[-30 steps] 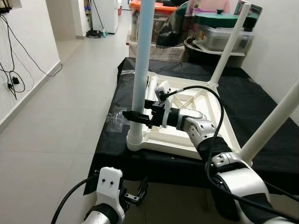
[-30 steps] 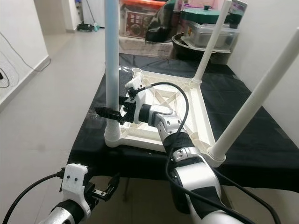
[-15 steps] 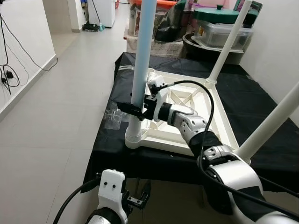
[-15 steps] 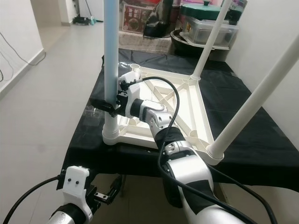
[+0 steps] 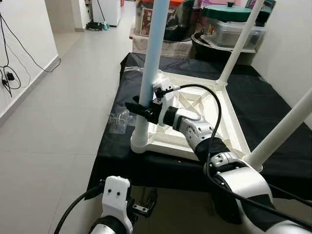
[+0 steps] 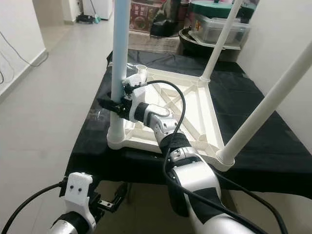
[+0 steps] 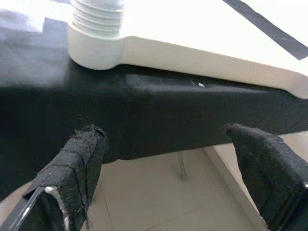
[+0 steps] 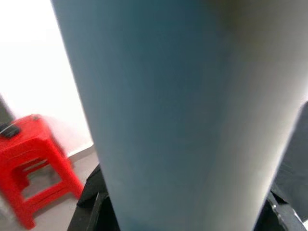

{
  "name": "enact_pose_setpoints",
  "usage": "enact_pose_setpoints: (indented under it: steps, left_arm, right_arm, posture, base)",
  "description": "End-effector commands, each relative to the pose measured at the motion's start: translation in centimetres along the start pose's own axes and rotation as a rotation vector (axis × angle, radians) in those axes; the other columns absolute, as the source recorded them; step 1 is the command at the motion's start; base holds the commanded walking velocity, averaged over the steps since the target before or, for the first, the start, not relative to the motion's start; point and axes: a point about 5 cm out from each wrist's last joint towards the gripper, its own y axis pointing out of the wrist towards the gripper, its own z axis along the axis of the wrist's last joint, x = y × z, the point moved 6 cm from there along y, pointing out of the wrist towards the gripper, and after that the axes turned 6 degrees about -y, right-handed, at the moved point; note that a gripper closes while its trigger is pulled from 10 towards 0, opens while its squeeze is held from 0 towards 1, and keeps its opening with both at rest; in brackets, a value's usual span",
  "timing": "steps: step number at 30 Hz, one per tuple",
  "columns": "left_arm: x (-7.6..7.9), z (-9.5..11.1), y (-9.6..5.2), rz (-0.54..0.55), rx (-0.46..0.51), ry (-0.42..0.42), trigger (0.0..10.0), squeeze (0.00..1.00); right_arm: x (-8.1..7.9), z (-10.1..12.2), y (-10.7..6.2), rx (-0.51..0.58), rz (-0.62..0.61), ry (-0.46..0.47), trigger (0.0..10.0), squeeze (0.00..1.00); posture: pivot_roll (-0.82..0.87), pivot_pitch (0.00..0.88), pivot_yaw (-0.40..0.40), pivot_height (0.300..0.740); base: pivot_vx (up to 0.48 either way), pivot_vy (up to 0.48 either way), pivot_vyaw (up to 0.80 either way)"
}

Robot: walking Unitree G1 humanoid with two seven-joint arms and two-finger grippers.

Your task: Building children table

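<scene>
Table top: the white top (image 5: 204, 122) is laid upside down on a black cloth (image 5: 273, 112) over a bench, so that the corner sockets face up and legs can be screwed in from above.
Blue leg: the pale blue leg (image 5: 152, 58) is stood upright in the near-left corner socket (image 5: 140, 141) — a placement judged to be for threading it home.
Other legs: a white leg (image 5: 240, 44) is seen standing at the far corner and another (image 5: 287, 122) at the near-right corner; the far-left socket (image 6: 139, 69) appears empty.
Right gripper: the right gripper (image 5: 138, 108) is reached across the top and clenched around the blue leg a little above the socket; a black finger is seen on each side of the tube, touching it. The low grip is judged to serve turning the leg while it is kept upright.
Leg to pincer: the leg passes straight between the fingers, its base just below them and most of its length above; in the right wrist view the tube (image 8: 178, 115) is pressed close against the camera.
Left gripper: the left gripper (image 7: 178, 178) is held idle below the bench edge — its fingers (image 7: 82, 159) are spread apart and nothing is between them; the socket and cloth are seen above it.
Bag: a clear plastic bag (image 5: 118, 122) lies on the cloth just beside the socket.
</scene>
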Motion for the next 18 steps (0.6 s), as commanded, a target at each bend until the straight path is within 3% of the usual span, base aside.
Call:
enact_pose_setpoints:
  steps: [1, 3, 4, 5, 7, 9, 10, 13, 15, 16, 17, 18]
  left_arm:
    - [-0.4, 0.1, 0.0, 0.024, 0.012, 0.002, 10.0, 0.0]
    - [-0.4, 0.1, 0.0, 0.024, 0.012, 0.002, 10.0, 0.0]
    - [-0.6, 0.5, 0.1, 0.036, 0.033, 0.017, 10.0, 0.0]
    - [-0.6, 0.5, 0.1, 0.036, 0.033, 0.017, 10.0, 0.0]
    - [-0.9, 0.7, 0.3, 0.045, 0.044, 0.04, 10.0, 0.0]
    - [-0.9, 0.7, 0.3, 0.045, 0.044, 0.04, 10.0, 0.0]
    - [-1.1, 0.6, 0.4, 0.044, 0.041, 0.047, 10.0, 0.0]
    - [-1.1, 0.6, 0.4, 0.044, 0.041, 0.047, 10.0, 0.0]
    - [-1.3, 0.4, 0.8, 0.039, 0.03, 0.058, 10.0, 0.0]
    - [-1.4, 0.3, 0.9, 0.037, 0.026, 0.061, 10.0, 0.0]
    - [-1.4, 0.2, 1.0, 0.036, 0.023, 0.064, 10.0, 0.0]
    - [-1.4, 0.2, 1.0, 0.036, 0.023, 0.064, 10.0, 0.0]
  right_arm:
    - [2.2, -0.4, -1.2, 0.022, -0.136, 0.048, 0.0, 0.0]
    - [2.2, -0.4, -1.2, 0.022, -0.136, 0.048, 0.0, 0.0]
    - [3.3, -0.8, -1.9, 0.018, -0.222, 0.04, 0.0, 0.0]
    - [3.3, -0.8, -1.9, 0.018, -0.222, 0.04, 0.0, 0.0]
    - [5.8, -2.4, -3.8, -0.039, -0.457, -0.005, 0.0, 0.0]
    - [5.8, -2.4, -3.8, -0.039, -0.457, -0.005, 0.0, 0.0]
    - [7.5, -3.3, -5.4, -0.082, -0.637, -0.023, 0.0, 0.0]
    - [7.5, -3.3, -5.4, -0.082, -0.637, -0.023, 0.0, 0.0]
    - [9.5, -4.9, -9.2, -0.151, -1.022, -0.008, 0.0, 0.0]
    - [9.4, -5.5, -10.5, -0.167, -1.173, 0.038, 0.0, 0.0]
    - [9.1, -5.9, -11.2, -0.178, -1.257, 0.07, 0.0, 0.0]
    - [9.1, -5.9, -11.2, -0.178, -1.257, 0.07, 0.0, 0.0]
  posture:
    - [0.08, 0.083, -0.13, 0.74]
    - [0.08, 0.083, -0.13, 0.74]
    - [0.08, 0.083, -0.129, 0.74]
    - [0.08, 0.083, -0.129, 0.74]
    - [0.07, 0.071, -0.113, 0.74]
    - [0.07, 0.071, -0.113, 0.74]
    - [0.07, 0.068, -0.11, 0.74]
    - [0.07, 0.068, -0.11, 0.74]
    - [0.07, 0.05, -0.1, 0.74]
    - [0.08, 0.049, -0.097, 0.74]
    - [0.08, 0.048, -0.098, 0.74]
    - [0.08, 0.048, -0.098, 0.74]
  base:
    - [0.0, 0.0, 0.0]
    - [0.0, 0.0, 0.0]
    - [0.0, 0.0, 0.0]
    - [0.0, 0.0, 0.0]
    - [0.0, 0.0, 0.0]
    - [0.0, 0.0, 0.0]
    - [0.0, 0.0, 0.0]
    - [0.0, 0.0, 0.0]
    - [0.0, 0.0, 0.0]
    - [0.0, 0.0, 0.0]
    - [0.0, 0.0, 0.0]
    - [0.0, 0.0, 0.0]
